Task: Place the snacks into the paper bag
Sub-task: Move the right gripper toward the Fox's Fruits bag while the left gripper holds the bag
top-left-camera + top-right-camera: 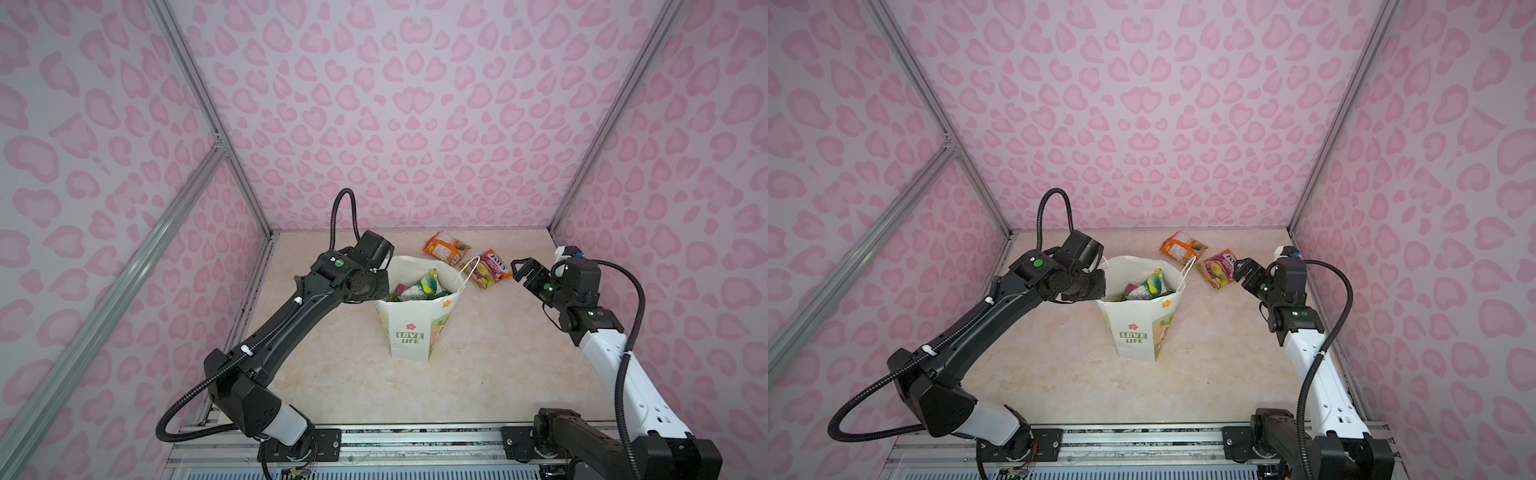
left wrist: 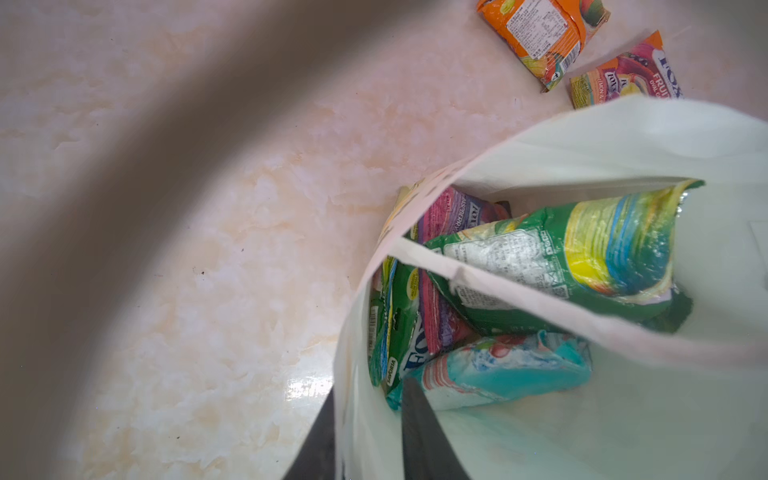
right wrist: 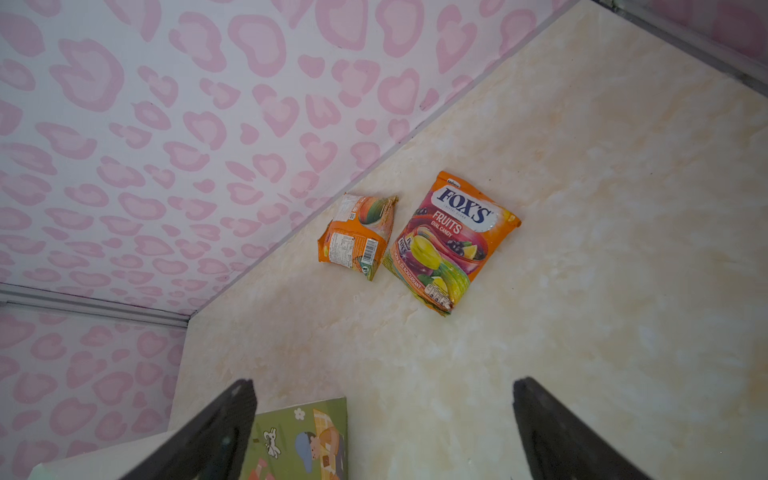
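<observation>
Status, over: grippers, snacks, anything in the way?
Left gripper astride paper bag rim, grip unconfirmed; right gripper open. Orange packet and FOX'S packet on the table, others in bag. Nothing between right gripper and them.

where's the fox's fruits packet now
In both top views the fruits packet lies flat on the table right of the paper bag, beside the orange packet.
</observation>
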You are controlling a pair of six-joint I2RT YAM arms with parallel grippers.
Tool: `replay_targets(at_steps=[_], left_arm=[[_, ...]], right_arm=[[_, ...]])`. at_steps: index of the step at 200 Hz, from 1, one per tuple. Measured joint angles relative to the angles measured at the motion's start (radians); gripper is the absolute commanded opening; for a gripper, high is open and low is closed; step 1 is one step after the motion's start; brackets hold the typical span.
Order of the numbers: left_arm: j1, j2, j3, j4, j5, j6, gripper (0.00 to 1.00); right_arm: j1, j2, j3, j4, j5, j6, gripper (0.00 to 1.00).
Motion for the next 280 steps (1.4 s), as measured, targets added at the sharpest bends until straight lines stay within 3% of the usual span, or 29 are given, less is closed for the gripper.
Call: replay_targets(at_steps=[70,108,181,208,280], left_arm=[[-0.005,0.023,0.03,-0.037,-0.037,0.013,0.03],[0.022,0.032,0.037,-0.041,-0.059,0.038,0.03],[0.196,-0.037,-0.037,0.001,-0.001,0.099,0.03],[0.243,-0.074,-0.103,0.055,0.038,0.114,0.03],[0.258,-0.124,-0.158,0.122,0.107,0.138,0.03]], right_arm=[[-0.002,0.077,-0.003,0.05,-0.001,0.014,0.99],[-0.043,0.197,-0.008,0.093,0.006,0.046,0.99],[-0.135,0.499,0.03,0.23,-0.048,0.116,0.99],[-0.137,0.634,0.106,0.272,-0.086,0.135,0.99],[-0.148,0.944,0.341,0.327,-0.18,0.175,0.99]])
